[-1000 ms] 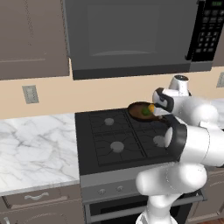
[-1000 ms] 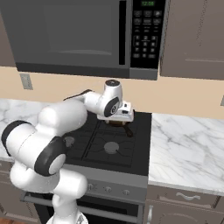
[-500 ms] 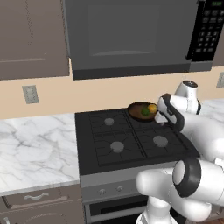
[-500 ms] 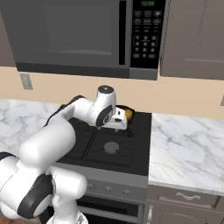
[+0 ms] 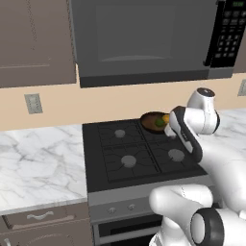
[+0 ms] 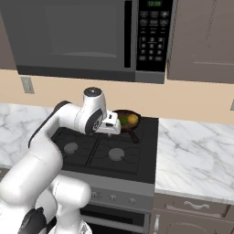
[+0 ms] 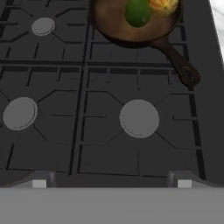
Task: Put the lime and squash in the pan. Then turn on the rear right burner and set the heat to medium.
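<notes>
The dark brown pan [image 7: 127, 26] sits on the stove's rear right grate, its long handle [image 7: 179, 63] pointing toward the front right. Inside it lie the dark green lime [image 7: 138, 12] and, touching it, the yellow-orange squash [image 7: 164, 4]. Both base views show the same: pan [image 5: 153, 120] with lime [image 5: 159, 123] and squash [image 5: 166, 118], and pan [image 6: 125, 121] with lime [image 6: 122, 120] and squash [image 6: 133, 119]. The rear right burner is hidden under the pan. My gripper [image 7: 111, 182] is open and empty, hovering above the front edge of the stove, short of the pan.
Three bare grey burner caps show: rear left [image 7: 43, 26], front left [image 7: 19, 113], front right [image 7: 139, 118]. A row of knobs [image 6: 112, 197] runs along the stove's front panel. Marble counters [image 6: 192, 160] flank the stove, and a microwave [image 5: 144, 38] hangs overhead.
My hand has pulled back from over the pan toward the stove's front, and the arm has swung around. The lime and squash stay in the pan.
</notes>
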### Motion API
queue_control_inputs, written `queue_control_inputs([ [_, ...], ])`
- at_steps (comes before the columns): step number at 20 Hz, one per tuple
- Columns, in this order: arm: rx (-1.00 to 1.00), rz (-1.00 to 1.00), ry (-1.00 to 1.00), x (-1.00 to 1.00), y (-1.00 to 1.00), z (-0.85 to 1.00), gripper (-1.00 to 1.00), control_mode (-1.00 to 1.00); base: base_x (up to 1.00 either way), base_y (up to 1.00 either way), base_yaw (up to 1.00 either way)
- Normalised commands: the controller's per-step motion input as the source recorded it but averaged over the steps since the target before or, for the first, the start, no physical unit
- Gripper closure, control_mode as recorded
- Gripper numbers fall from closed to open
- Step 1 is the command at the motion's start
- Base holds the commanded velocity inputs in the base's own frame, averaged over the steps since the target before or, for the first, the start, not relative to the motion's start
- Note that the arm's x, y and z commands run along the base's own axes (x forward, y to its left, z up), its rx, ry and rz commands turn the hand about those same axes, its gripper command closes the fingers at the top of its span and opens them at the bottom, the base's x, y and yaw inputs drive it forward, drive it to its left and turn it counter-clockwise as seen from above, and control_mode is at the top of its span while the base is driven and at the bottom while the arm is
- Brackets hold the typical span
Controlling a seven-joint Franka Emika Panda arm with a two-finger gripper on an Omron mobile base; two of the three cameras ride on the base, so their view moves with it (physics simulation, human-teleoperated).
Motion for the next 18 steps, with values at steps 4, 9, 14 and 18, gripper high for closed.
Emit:
queue_control_inputs([
  [4, 0.0, 0.0, 0.02, -0.45, 0.25, 0.17, -1.0, -1.0, 0.0, 0.0, 0.0],
  [9, 0.0, 0.0, 0.0, -0.56, 0.15, 0.0, -1.0, -1.0, 0.0, 0.0, 0.0],
  [14, 0.0, 0.0, 0.07, -0.28, 0.11, 0.07, -1.0, -1.0, 0.0, 0.0, 0.0],
  [18, -0.03, 0.0, 0.12, -0.06, 0.23, 0.07, -1.0, -1.0, 0.0, 0.0, 0.0],
])
